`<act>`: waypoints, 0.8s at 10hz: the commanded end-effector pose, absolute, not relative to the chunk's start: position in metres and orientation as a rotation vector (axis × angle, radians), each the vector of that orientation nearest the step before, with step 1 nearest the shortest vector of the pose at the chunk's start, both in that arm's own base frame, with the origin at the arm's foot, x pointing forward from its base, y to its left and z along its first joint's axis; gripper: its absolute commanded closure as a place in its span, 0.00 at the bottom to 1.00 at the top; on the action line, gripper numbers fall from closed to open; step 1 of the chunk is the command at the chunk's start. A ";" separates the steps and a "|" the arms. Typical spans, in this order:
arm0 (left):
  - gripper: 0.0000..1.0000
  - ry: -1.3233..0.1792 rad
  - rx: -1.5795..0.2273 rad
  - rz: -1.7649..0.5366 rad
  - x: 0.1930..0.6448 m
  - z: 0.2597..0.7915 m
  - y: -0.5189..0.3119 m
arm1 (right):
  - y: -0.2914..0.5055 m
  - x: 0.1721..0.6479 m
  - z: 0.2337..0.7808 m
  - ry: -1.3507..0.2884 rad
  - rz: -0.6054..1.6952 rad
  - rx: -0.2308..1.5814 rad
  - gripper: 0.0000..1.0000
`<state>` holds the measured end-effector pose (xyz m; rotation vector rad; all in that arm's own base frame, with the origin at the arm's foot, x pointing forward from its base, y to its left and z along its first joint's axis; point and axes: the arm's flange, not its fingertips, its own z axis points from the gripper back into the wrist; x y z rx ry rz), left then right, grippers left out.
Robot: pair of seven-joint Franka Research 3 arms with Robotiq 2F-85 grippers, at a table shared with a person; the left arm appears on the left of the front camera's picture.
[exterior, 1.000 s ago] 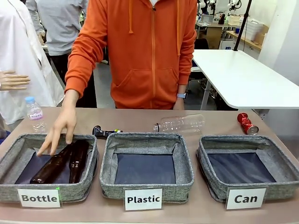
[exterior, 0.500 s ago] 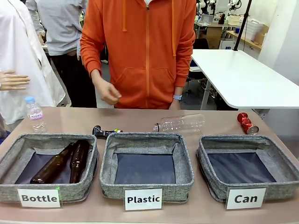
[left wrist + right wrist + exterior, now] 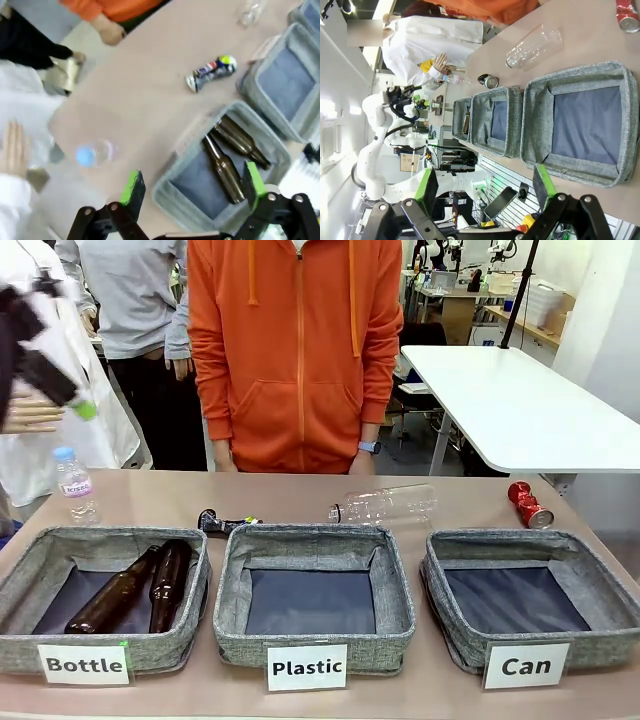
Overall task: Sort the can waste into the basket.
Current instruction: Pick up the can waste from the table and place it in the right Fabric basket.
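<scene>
The shiny red crushed can (image 3: pixel 529 505) lies on the table at the far right, behind the grey basket (image 3: pixel 447 581) marked "Can", whose dark floor is bare. The black can with green-and-white marks (image 3: pixel 222 523) lies behind the gap between the left and middle baskets. My left gripper (image 3: pixel 58 348) hangs blurred and open, high at the far left. In the left wrist view that gripper (image 3: pixel 192 184) is open above the left basket, with the black can (image 3: pixel 210 72) beyond. My right gripper (image 3: pixel 485 187) is open and high; beyond it are the "Can" basket (image 3: pixel 575 75) and the red can (image 3: pixel 627 11).
The "Bottle" basket (image 3: pixel 30 562) holds two brown glass bottles (image 3: pixel 140 588). The "Plastic" basket (image 3: pixel 232 585) stands in the middle. A clear plastic bottle (image 3: pixel 388 505) lies behind it, and a small water bottle (image 3: pixel 75 485) stands far left. A person in an orange hoodie (image 3: pixel 300 350) stands across the table.
The person's hand has left the "Bottle" basket and dropped to their side. My left gripper has come into the front view at the upper left.
</scene>
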<state>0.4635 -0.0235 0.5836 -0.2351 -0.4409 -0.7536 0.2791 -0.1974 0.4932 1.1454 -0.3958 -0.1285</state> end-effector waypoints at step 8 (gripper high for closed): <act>0.00 -0.544 -0.182 -1.756 0.526 0.480 -0.174 | -0.198 0.279 0.493 -0.418 -0.105 1.157 0.00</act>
